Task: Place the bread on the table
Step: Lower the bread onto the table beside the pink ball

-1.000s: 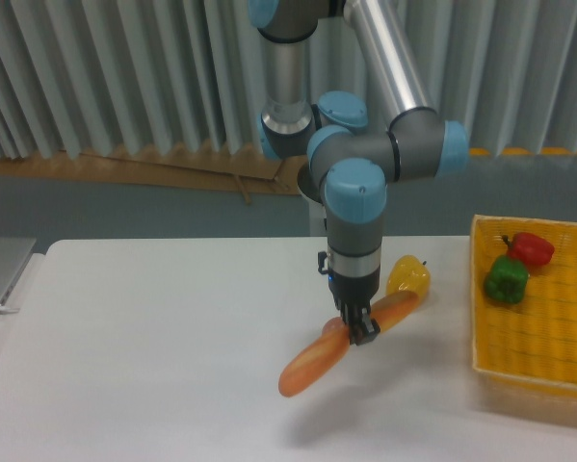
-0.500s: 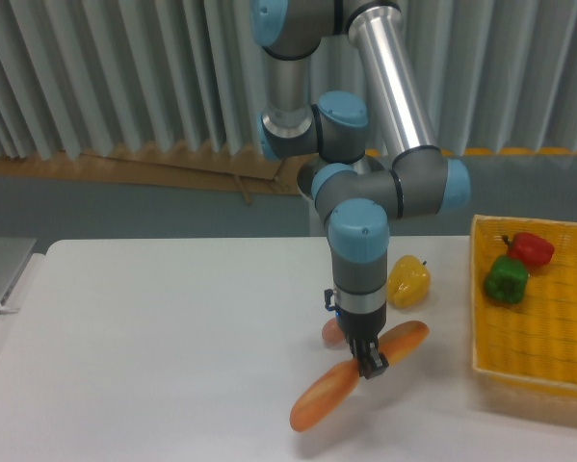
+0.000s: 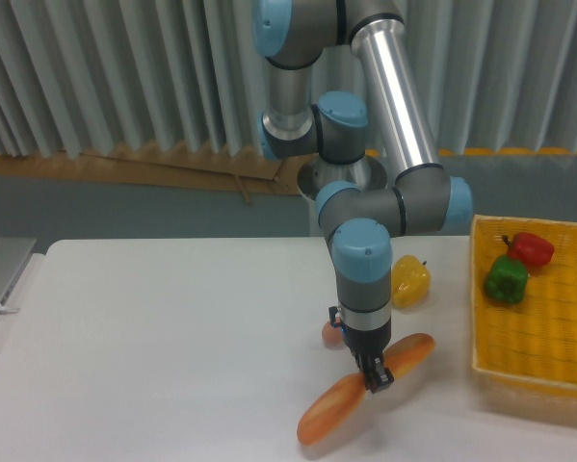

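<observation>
- Tool [image 3: 375, 377] is gripping the bread [image 3: 365, 388] near its middle; the loaf is hanging tilted, lower end dipping toward the desk's [image 3: 153, 346] front edge, right of centre.
- Risk: it is sitting close to that front edge; releasing while tilted could let it roll or bounce off.
- Small pinkish egg-shaped thing [image 3: 331, 333] is sitting just behind the tool and could get clipped.
- Versus a second ago: arm is lowering and carrying the loaf nearer the front edge, away from the yellow pepper [image 3: 409, 280].

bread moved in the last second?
Yes. The bread, held by the gripper, has dropped lower in the frame and slightly rightward, farther below the yellow pepper, which stayed put.
</observation>
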Action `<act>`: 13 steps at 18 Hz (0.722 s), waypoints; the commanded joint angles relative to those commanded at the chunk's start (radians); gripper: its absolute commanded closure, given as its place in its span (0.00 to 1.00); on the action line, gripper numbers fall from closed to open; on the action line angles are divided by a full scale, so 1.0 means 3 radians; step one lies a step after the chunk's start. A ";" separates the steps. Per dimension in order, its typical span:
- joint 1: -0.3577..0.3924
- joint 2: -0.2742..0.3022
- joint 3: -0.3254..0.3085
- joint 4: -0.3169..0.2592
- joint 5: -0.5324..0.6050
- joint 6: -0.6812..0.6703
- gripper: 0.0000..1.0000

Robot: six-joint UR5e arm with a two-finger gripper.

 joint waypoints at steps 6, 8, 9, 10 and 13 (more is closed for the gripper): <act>0.0000 -0.0005 0.0010 0.0005 0.0010 0.0000 0.60; 0.0000 -0.0005 0.0015 0.0015 0.0015 0.0010 0.19; 0.0000 -0.0005 0.0020 0.0015 0.0036 0.0015 0.02; -0.0005 0.0000 0.0020 0.0020 0.0071 0.0000 0.00; -0.0010 0.0010 0.0005 0.0020 0.0118 -0.0020 0.00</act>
